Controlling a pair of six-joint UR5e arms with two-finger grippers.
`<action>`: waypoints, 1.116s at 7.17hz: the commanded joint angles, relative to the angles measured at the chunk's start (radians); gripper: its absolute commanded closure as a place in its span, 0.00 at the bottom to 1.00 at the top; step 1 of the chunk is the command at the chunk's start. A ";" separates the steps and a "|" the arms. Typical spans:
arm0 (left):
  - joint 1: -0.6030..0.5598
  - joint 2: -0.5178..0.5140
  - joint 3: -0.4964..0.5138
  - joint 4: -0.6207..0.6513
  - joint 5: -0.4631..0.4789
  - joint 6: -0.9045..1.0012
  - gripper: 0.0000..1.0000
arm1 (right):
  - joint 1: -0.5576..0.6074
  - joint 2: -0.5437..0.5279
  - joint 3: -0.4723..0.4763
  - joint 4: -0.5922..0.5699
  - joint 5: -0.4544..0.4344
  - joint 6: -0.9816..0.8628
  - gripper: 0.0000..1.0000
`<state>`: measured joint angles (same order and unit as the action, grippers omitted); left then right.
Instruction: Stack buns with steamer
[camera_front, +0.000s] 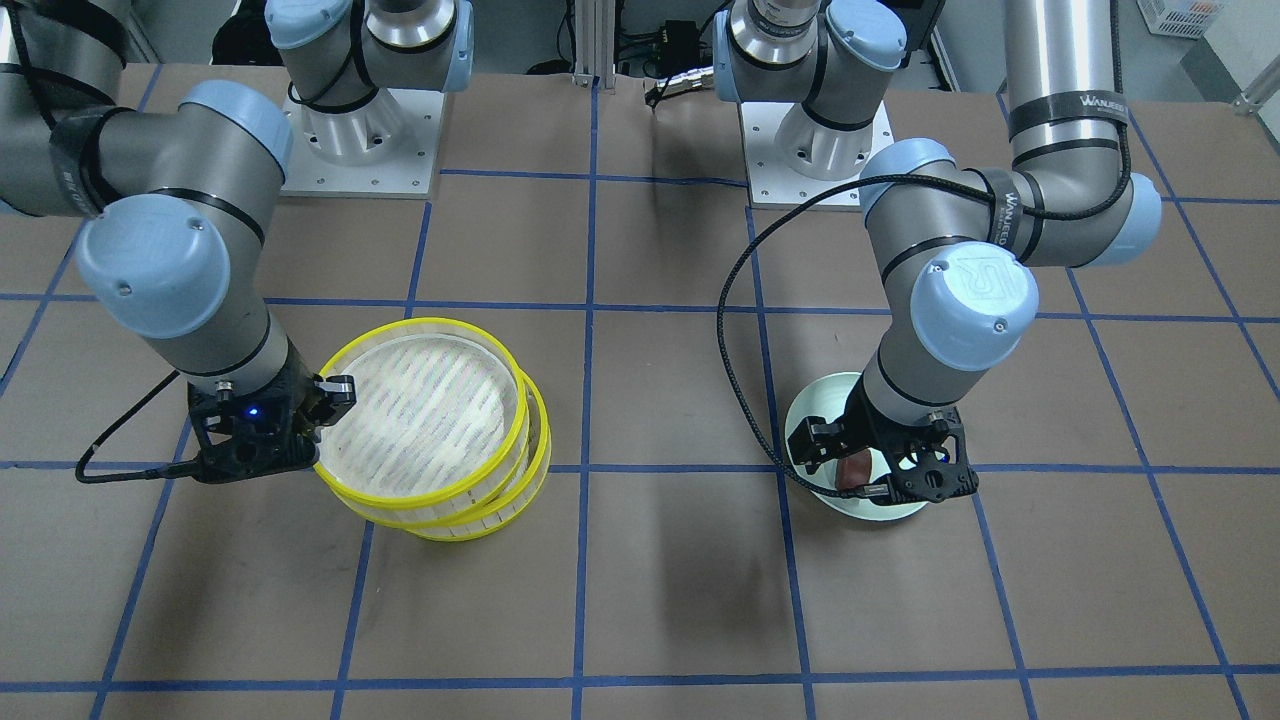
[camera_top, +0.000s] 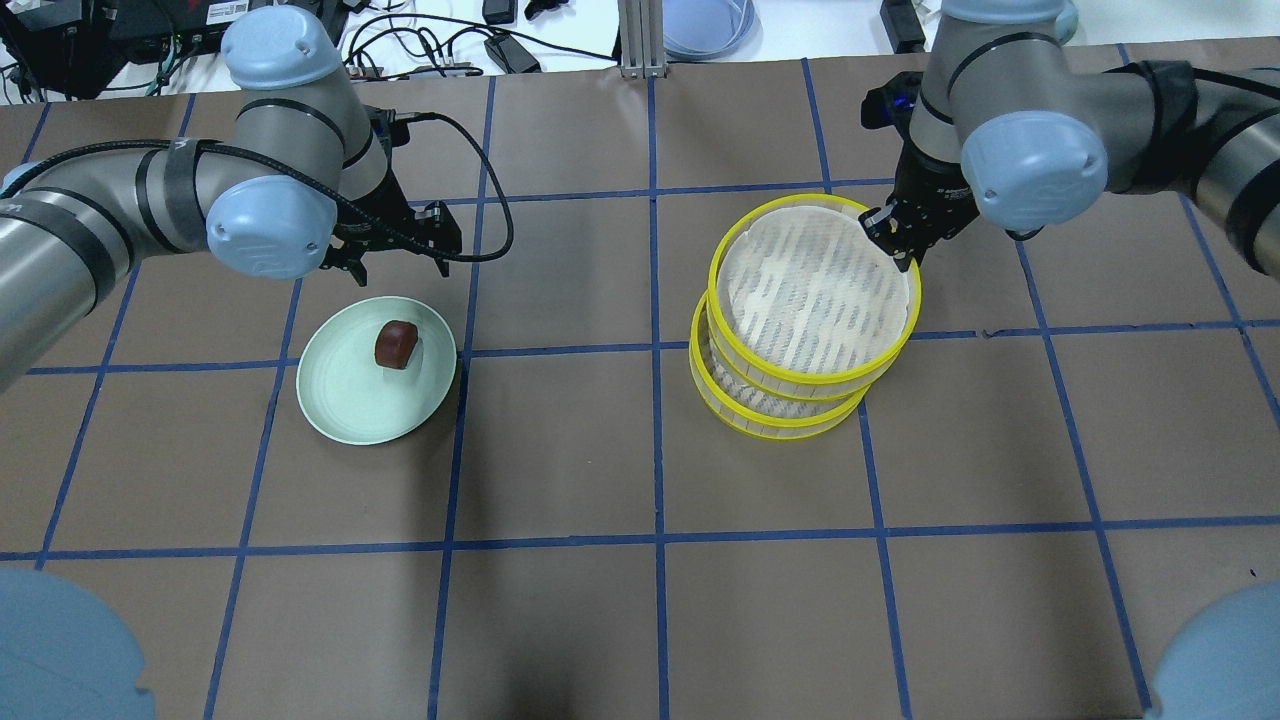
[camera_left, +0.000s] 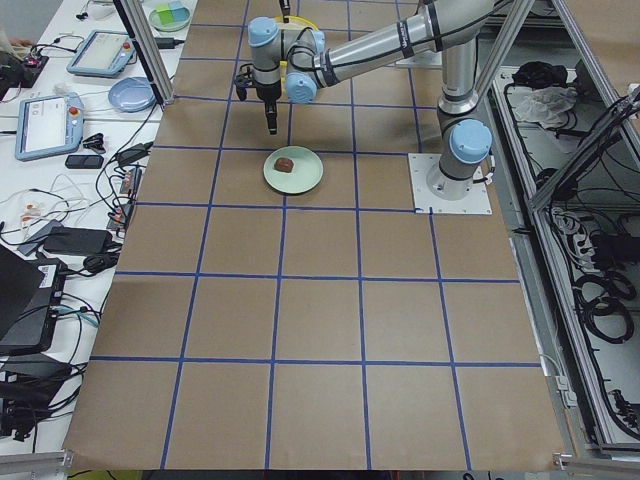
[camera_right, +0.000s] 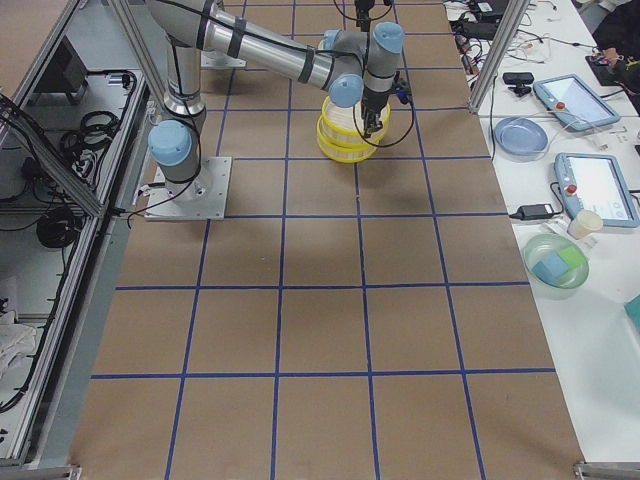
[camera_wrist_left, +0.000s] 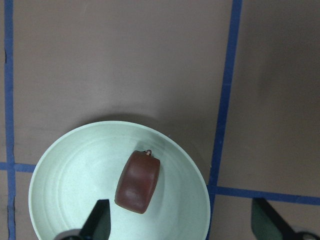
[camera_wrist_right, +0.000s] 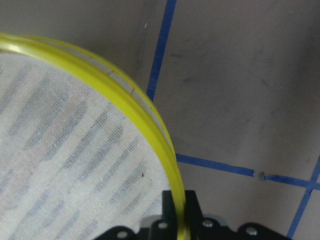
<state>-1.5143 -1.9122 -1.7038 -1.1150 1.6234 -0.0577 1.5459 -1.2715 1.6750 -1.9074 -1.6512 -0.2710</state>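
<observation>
A dark reddish-brown bun (camera_top: 396, 344) lies on the pale green plate (camera_top: 335, 410) on my left side. My left gripper (camera_wrist_left: 182, 222) hangs open well above the plate, its fingers high over the bun (camera_wrist_left: 138, 181) and clear of it. My right gripper (camera_top: 893, 232) is shut on the yellow rim of the upper steamer tier (camera_top: 815, 290). It holds that tier askew and offset over the lower tier (camera_top: 780, 415). The rim passes between the right fingers (camera_wrist_right: 179, 200). The upper tier's floor is bare. The cream-white bun is hidden.
The table is covered in brown paper with a blue tape grid (camera_top: 655, 345). Both arm bases (camera_front: 360, 140) stand at the robot's edge. A black cable (camera_front: 745, 300) loops from the left wrist. Side benches hold tablets and bowls (camera_right: 555, 262).
</observation>
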 joint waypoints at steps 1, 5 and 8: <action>0.072 -0.025 -0.028 0.006 -0.003 0.088 0.01 | 0.035 0.009 0.041 -0.008 -0.021 0.003 1.00; 0.094 -0.103 -0.103 0.126 -0.109 0.073 0.02 | 0.046 0.014 0.042 -0.051 -0.035 0.004 1.00; 0.098 -0.097 -0.106 0.116 -0.106 0.074 0.34 | 0.046 0.020 0.038 -0.056 -0.036 0.010 1.00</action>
<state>-1.4178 -2.0123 -1.8085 -0.9986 1.5173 0.0116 1.5922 -1.2539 1.7131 -1.9628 -1.6868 -0.2648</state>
